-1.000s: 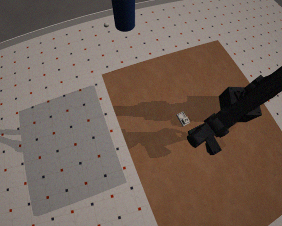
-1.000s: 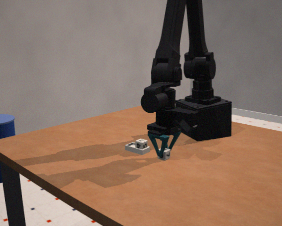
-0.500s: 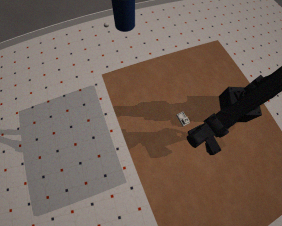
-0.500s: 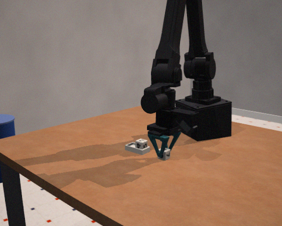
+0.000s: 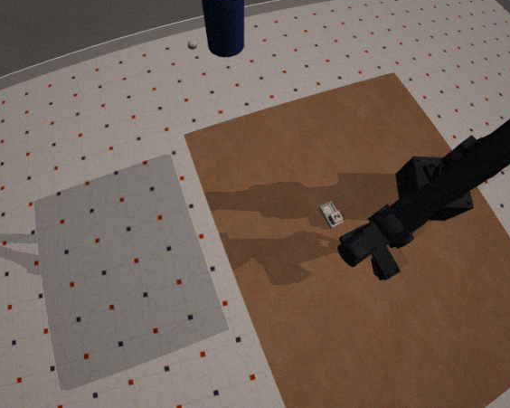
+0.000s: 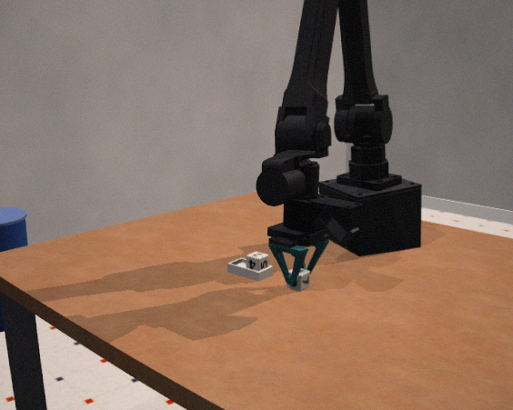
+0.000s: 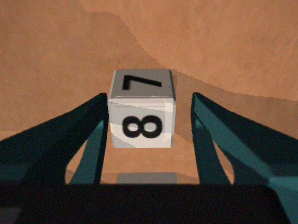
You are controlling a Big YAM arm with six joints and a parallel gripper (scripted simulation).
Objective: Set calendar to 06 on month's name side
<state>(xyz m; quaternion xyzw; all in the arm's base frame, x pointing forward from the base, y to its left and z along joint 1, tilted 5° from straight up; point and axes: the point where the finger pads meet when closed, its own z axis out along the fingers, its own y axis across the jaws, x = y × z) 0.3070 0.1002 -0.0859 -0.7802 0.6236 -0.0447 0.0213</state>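
A white number cube (image 6: 299,279) stands on the brown table, just right of the tray. In the wrist view this cube (image 7: 141,111) shows an 8 toward the camera and a 7 on a side face. My gripper (image 6: 297,276) points down and is lowered around the cube, one teal finger on each side. In the wrist view the gripper (image 7: 150,103) is partly open; the left finger is at the cube's edge and a gap shows on the right. The white tray (image 6: 249,270) lies flat with the other cube (image 6: 257,260) in it. The tray also shows in the top view (image 5: 331,213).
The arm's black base (image 6: 376,215) stands on the table behind the gripper. A blue cylinder (image 5: 221,14) and a small white ball (image 5: 192,44) are on the floor, far from the table. The table's front edge (image 6: 96,341) is well away from the tray.
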